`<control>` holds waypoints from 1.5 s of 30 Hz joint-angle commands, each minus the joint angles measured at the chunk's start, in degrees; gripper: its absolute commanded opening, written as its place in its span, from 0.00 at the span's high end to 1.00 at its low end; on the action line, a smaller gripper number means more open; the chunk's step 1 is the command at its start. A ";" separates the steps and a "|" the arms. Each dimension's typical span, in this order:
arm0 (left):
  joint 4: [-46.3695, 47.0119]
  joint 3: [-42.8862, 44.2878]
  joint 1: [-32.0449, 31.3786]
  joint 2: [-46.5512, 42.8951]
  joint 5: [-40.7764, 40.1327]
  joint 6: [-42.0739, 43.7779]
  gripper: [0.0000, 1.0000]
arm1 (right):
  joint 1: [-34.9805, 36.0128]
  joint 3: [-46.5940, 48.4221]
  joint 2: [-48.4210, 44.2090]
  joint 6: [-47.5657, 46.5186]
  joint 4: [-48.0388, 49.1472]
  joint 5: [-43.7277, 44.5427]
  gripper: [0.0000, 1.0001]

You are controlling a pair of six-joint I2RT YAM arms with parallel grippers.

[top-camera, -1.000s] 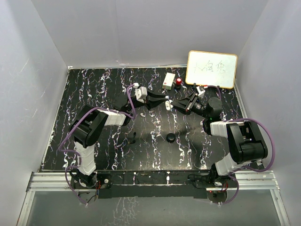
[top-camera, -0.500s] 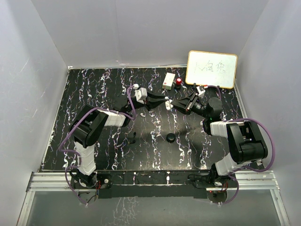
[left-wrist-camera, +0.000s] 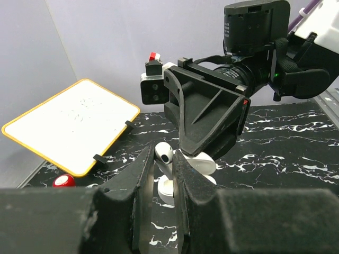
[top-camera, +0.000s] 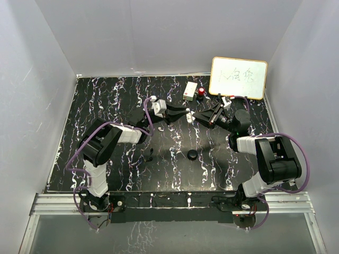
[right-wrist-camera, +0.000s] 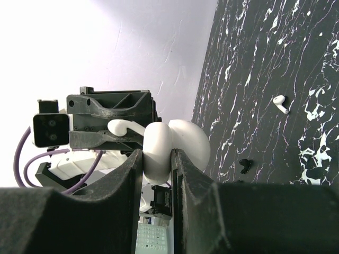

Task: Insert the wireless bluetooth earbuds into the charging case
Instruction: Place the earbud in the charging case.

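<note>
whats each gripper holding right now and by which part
The left gripper pinches a white earbud by its stem, head sticking out. The right gripper clamps the white charging case by its sides.

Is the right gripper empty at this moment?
No, the right gripper is shut on the white charging case, pinched between its two fingers.
</note>
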 commanded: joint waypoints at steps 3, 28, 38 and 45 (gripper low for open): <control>11.11 -0.99 -0.93 -5.23 -1.65 2.08 1.00 | 0.29 0.55 -1.45 0.23 3.99 1.44 1.00; 11.04 -6.73 -10.30 -7.37 -30.88 16.86 1.00 | 0.29 -4.08 -8.18 2.21 0.02 14.58 1.00; 11.02 -5.81 -13.79 -6.29 -36.80 20.03 1.00 | 0.29 -4.96 -9.45 3.37 -0.20 16.68 1.00; 11.02 -5.12 -14.79 -5.30 -38.05 20.79 1.00 | 0.26 -5.15 -9.67 4.09 0.49 17.08 1.00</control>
